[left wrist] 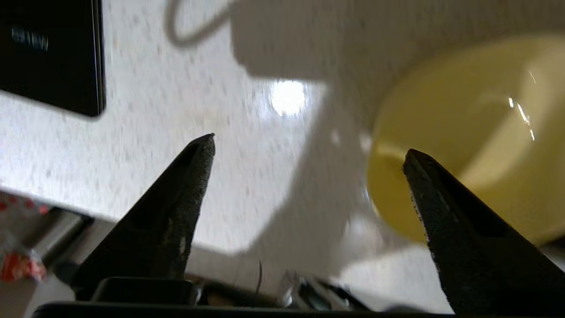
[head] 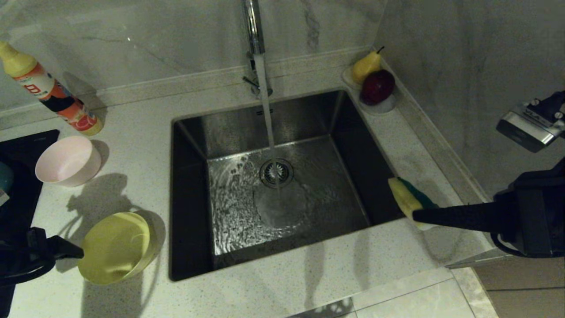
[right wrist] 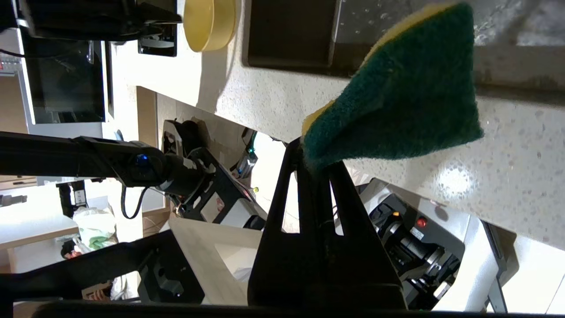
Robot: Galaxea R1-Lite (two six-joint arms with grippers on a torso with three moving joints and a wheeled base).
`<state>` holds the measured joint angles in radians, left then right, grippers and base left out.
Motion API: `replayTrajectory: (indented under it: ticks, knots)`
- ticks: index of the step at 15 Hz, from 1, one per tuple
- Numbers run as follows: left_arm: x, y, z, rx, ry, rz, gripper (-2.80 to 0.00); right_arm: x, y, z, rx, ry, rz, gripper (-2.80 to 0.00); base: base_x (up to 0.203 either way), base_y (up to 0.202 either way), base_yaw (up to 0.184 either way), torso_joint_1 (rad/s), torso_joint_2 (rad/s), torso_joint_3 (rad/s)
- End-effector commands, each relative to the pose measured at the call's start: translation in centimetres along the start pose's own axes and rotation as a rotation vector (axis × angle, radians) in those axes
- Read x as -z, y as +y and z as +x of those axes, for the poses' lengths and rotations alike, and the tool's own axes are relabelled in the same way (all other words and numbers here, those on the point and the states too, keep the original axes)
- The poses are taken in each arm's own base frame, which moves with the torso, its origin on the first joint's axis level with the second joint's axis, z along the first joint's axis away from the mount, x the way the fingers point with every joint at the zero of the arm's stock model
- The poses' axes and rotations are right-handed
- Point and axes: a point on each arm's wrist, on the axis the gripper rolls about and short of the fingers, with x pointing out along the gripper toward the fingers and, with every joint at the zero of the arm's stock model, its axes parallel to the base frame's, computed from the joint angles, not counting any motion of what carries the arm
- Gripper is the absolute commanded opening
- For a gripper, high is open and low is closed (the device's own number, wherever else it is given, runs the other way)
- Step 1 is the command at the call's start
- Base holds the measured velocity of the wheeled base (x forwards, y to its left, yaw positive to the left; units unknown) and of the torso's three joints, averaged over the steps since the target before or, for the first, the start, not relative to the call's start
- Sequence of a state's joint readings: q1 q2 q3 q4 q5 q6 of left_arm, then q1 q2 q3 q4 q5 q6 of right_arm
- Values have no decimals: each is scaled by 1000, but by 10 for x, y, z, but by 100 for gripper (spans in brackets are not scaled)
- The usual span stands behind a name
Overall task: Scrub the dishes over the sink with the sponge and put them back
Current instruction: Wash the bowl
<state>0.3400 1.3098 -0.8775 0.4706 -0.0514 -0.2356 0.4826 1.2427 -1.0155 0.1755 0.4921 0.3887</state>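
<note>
A: Nearest, bottom left of the head view: left gripper, jaws wide and holding nothing, just beside the yellow bowl.
B: Touching it?
A: Hard to tell. One fingertip in front of the rim in the wrist view, no grip.
B: And the bowl itself?
A: On the table, left of the sink, upright with its mouth facing up.
B: Other bowls?
A: Pink bowl upright farther back on the table, well apart from the yellow one. Sliver of something blue at the left edge, over the dark hob; too little showing to name.
B: Right side?
A: Right gripper with jaws closed on the sponge, pinching one corner. Held over the sink's right edge, green face and yellow foam both showing.
B: Sink?
A: Tap running, stream landing on the drain, water rippling across the basin floor.
B: Anything else about?
A: Detergent bottle standing by the back wall, left. Pear and dark red apple on a white dish in the back right corner.
</note>
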Motion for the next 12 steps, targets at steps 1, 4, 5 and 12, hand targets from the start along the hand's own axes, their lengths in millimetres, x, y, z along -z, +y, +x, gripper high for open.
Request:
replayTrajectory:
  ticks: [1, 4, 5, 12]
  knots:
    - [3, 2, 18, -14, 45, -5, 0, -1, -3, 7, 3, 18, 12, -280, 0, 0, 0, 0, 0, 0]
    - [6, 2, 30, -15, 76, -3, 0, -7, -4, 12, 4, 16, 8, -280, 0, 0, 0, 0, 0, 0]
    - [6, 1, 31, -13, 82, 0, 0, -8, -3, 12, 3, 13, 5, -280, 0, 0, 0, 0, 0, 0]
    - [14, -6, 35, 5, 119, -4, 0, -5, -1, 6, -1, 4, 0, -280, 0, 0, 0, 0, 0, 0]
